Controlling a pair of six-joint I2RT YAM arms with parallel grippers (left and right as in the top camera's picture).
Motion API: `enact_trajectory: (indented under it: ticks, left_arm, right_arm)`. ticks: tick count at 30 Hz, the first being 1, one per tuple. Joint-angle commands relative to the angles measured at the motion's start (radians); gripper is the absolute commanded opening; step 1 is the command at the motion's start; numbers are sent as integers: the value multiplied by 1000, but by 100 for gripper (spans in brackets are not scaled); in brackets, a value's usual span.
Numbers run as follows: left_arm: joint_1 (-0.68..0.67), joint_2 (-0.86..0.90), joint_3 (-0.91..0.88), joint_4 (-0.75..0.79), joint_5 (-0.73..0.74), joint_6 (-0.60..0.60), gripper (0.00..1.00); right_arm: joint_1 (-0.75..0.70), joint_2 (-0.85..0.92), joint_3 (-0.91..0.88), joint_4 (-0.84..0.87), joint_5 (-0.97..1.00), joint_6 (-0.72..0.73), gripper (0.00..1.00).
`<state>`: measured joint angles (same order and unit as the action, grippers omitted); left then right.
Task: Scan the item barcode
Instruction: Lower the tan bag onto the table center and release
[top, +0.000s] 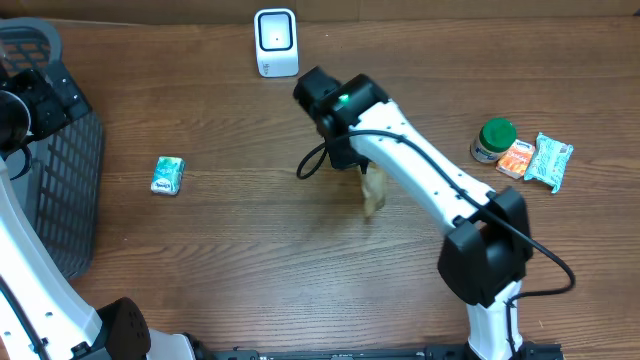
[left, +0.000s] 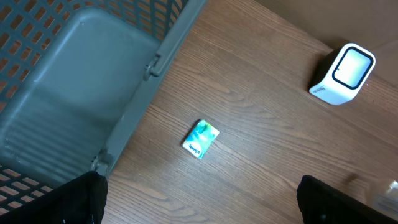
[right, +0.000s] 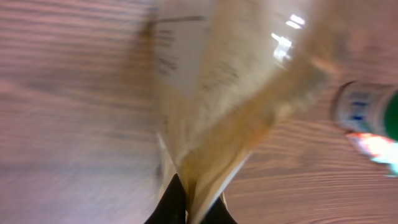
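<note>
- From above, the right arm reached over the middle of the worktop. A clear plastic pouch with something tan inside hung just under its wrist. The wrist hid the right jaws in this view.
- The white scanner stood at the far edge, well apart from the pouch. The left arm was off to the side, by the grey basket. A small teal packet lay near the basket.
- From the left wrist, the left jaws were spread as wide as they go and held nothing. One dark fingertip showed in each bottom corner. The basket, the teal packet and the scanner were all in sight.
- From the right wrist, the right jaws were pinched tight shut on a thin edge of the pouch. The pouch fanned out from the jaws and filled most of the blurry picture. A pale label with dark print was on one side. A green-lidded jar stood further off on the worktop.
- I could not tell if the far end of the pouch touched the worktop.
- The pouch looked light, soft and floppy. It would likely bend and swing when carried. Its shiny skin looked slippery, and the shine could bother the scanner.
- The flat sealed edge seemed the best place to hold it, so the label side stays free to face the scanner.
</note>
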<state>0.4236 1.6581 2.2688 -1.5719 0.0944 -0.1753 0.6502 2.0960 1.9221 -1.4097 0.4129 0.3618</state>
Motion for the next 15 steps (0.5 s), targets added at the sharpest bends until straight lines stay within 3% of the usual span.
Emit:
enact_trajectory:
  ticks: [1,5,8,12,15]
  left_arm:
    - [1,3,4,2,8,22,100]
    - [1,3,4,2,8,22,99]
    - [1,3,4,2,8,22,100]
    - [1,3,4,2,8,22,100]
    - [1,3,4,2,8,22,100]
  right_arm:
    - [7,58,-4,5,193,32,4]
    - [14,98,-4,6,182,31,6]
    - [44,113,-4,20,119,22,27]
    - [101,113,-4,61,-58,-80,35]
    - [150,113,-4,94,-185,-176,59]
